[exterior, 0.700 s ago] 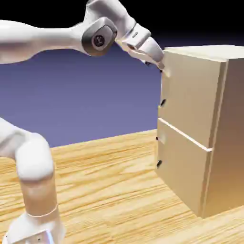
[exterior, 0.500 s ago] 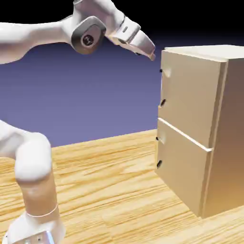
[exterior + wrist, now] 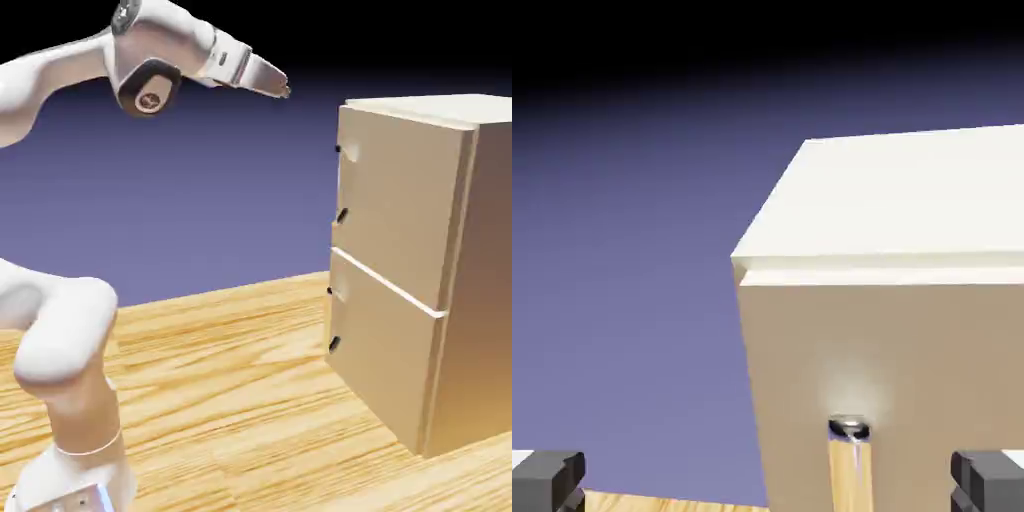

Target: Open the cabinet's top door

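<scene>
- So far, as we read it, nothing of the job is done: the cabinet (image 3: pixel 425 270) stands on the table (image 3: pixel 230 380) ahead of our fingers and lower than them, with both front panels flush against its body.
- We see no gap along the edge of the top door (image 3: pixel 395 200), so we judge it fully closed; the whole pull lies ahead.
- Below it the lower door (image 3: pixel 380 345) is just as shut, and it is not ours to touch.
- Our arm (image 3: pixel 60 70) reaches in from the side with the gripper (image 3: pixel 283 90) hanging in open air, well apart from the cabinet and above the level of its top edge.
- In the hand view our fingers (image 3: pixel 547 478) sit at the two bottom corners, spread wide with nothing between them, so we hold nothing.
- From there the cabinet's pale top face and upper front corner lie ahead of the fingers, a little toward the right one.
- The handle (image 3: pixel 339 150) shows in the exterior view only as small dark marks on the door's near edge, beyond and below our fingertips; its upper end appears in the hand view as a small shiny knob (image 3: pixel 850 429) between the fingers, closer to the right one.
- What is left, in our judgement: come down and forward until the handle sits between the fingers, close on it, then swing the door out.
</scene>
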### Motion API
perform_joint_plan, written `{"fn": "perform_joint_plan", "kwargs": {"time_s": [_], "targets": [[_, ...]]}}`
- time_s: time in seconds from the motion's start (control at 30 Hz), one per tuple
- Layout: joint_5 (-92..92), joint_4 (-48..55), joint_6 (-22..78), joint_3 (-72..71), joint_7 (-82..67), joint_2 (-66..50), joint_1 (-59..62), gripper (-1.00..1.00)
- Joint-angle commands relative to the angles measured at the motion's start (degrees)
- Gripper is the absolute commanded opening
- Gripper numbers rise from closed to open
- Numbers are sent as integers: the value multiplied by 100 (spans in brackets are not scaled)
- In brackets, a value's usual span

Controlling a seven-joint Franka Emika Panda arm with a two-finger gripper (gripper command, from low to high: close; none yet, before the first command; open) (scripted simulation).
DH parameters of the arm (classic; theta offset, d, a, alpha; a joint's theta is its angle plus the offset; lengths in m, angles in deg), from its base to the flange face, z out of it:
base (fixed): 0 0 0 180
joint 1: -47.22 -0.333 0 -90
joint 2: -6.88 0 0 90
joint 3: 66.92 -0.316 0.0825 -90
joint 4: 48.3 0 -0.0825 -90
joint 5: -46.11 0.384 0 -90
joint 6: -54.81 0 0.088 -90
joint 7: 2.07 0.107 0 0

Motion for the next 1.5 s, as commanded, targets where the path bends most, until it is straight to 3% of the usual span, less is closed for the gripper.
{"fn": "perform_joint_plan", "kwargs": {"time_s": [0.0, 1.17, 1.33, 1.37, 1.47], "targets": [[250, -10, -39, -126, -119, 71, 106, 100], [8668, -362, -1350, -4359, -4144, 2464, 3664, 100], [8912, 378, -1154, -4520, -4161, 2436, 4603, 100], [8912, 378, -1154, -4520, -4161, 2436, 4603, -100], [9037, -37, -715, -4379, -4353, 2509, 4333, -100]]}}
